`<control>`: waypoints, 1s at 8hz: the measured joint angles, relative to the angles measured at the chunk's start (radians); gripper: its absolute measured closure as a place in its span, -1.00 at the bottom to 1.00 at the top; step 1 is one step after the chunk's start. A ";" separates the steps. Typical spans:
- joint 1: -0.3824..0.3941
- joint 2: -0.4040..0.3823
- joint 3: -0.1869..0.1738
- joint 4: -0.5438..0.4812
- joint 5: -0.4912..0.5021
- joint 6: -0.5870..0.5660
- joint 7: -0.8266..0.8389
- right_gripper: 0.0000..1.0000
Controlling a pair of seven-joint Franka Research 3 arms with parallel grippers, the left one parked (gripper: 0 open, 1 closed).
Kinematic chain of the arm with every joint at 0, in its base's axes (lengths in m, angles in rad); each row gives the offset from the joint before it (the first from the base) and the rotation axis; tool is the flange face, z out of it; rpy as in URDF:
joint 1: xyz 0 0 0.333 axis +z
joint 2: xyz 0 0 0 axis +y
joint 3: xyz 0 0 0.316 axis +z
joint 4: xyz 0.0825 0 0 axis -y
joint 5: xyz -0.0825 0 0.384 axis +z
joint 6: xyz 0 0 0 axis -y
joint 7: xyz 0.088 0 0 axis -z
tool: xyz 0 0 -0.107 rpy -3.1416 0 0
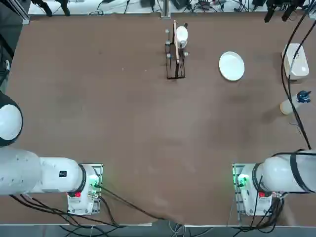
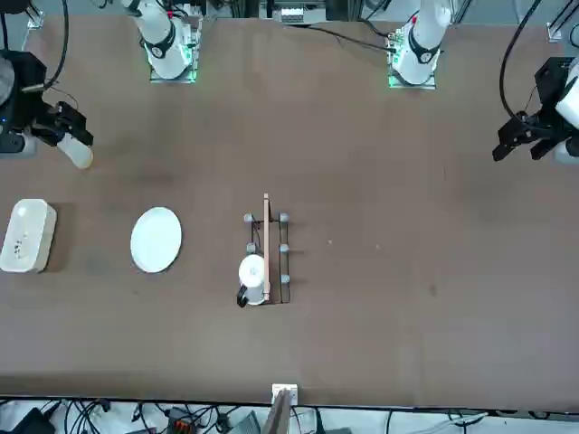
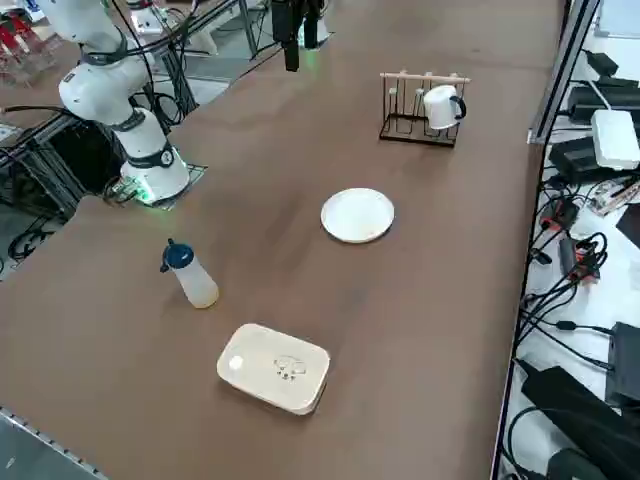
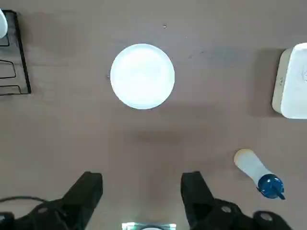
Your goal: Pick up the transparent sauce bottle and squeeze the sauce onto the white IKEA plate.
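Slim translucent cream squeeze bottle w/ dark blue cap (image 3: 189, 276) stands upright nr the table's right edge, just beside the white rounded-rectangular box (image 3: 274, 367), apart from it. Small round plain white plate (image 3: 357, 215) lies further in toward table centre, well apart from bottle; bare brown tabletop (image 1: 123, 123) between them, nothing in the way. Dark wire rack w/ a white mug hung on it (image 3: 424, 108) sits beyond the plate nr the far edge, clear of both. Right gripper (image 4: 142, 189) hangs high over the table nr the bottle's side, fingers spread wide, grasping nothing; plate and bottle both show below it. Black cable (image 1: 291, 74) drapes past box and bottle in the top view.
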 joint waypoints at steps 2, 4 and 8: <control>0.000 0.000 0.000 0.000 0.000 0.000 0.000 -1.00; 0.000 0.000 -0.001 0.000 0.000 0.000 0.000 -1.00; -0.002 0.015 -0.006 0.001 -0.094 -0.133 0.000 -1.00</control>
